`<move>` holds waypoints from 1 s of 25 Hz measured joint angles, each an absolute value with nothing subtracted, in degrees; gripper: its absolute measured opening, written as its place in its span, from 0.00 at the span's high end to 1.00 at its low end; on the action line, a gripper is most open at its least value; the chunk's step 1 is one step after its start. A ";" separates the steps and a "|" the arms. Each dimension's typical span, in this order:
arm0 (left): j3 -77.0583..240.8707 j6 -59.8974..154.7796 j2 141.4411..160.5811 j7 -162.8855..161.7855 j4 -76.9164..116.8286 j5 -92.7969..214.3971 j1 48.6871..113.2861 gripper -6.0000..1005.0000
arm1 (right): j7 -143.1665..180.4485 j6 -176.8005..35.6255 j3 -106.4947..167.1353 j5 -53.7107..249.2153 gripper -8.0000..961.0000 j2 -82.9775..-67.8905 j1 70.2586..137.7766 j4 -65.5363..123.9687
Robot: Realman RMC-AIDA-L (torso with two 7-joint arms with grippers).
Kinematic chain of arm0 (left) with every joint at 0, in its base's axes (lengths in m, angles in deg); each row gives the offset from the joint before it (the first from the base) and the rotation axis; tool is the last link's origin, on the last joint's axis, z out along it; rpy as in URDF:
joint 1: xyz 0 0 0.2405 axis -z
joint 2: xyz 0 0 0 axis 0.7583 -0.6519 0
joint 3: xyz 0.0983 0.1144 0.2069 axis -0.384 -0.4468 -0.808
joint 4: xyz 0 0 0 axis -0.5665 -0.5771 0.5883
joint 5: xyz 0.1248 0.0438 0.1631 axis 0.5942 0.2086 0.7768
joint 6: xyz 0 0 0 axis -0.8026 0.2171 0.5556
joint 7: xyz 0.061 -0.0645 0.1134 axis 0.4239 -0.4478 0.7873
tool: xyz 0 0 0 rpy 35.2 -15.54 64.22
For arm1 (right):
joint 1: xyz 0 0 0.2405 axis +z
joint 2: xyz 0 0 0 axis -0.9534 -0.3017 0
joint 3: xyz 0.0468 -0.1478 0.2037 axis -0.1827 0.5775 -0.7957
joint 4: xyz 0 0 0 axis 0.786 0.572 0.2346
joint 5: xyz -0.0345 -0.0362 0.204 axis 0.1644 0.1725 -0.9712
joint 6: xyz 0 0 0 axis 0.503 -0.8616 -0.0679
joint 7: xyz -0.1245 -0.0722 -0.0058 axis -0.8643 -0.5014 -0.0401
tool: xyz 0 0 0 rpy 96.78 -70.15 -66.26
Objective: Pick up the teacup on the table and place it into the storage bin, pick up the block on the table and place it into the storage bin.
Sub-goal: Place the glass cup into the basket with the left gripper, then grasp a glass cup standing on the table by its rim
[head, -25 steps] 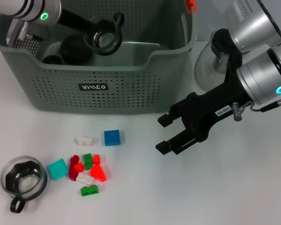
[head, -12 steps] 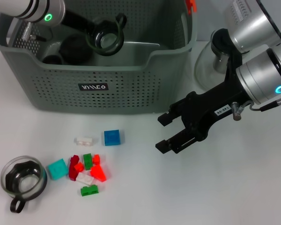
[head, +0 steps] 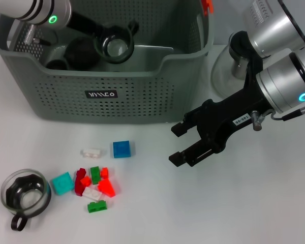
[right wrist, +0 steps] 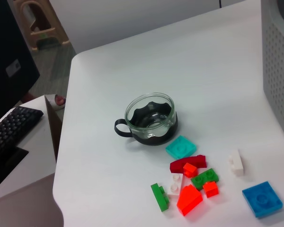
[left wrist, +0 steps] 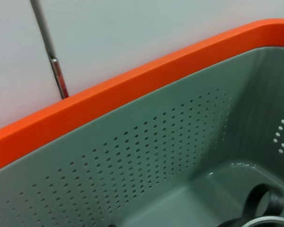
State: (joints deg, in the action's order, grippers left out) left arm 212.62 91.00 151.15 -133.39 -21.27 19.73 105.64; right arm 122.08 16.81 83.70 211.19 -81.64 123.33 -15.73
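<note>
Left gripper [head: 94, 36] is inside the storage bin [head: 142, 96] with a teacup [head: 116, 44] at its tip (can't tell its finger state), so lower it to the floor, release, lift clear; right gripper [head: 180, 144], fingers spread, hovers beside the blocks [head: 94, 183].

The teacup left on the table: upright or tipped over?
Upright. The teacup stands with its open rim up on the table, handle sideways.

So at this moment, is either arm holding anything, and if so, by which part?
The left gripper, inside the storage bin, is at a glass teacup; whether it grips it cannot be told. The right gripper hangs open over the table, holding nothing.
</note>
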 joint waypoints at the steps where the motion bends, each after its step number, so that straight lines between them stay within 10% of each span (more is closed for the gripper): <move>1: 212.62 91.00 151.17 -133.42 -21.28 19.73 105.64 0.92 | 122.06 16.81 83.70 211.19 0.14 -81.64 123.33 -15.73; 25: 220.48 122.23 150.40 -134.88 -41.38 16.72 104.75 0.33 | 120.35 17.83 80.84 210.74 0.14 -81.39 122.45 -15.73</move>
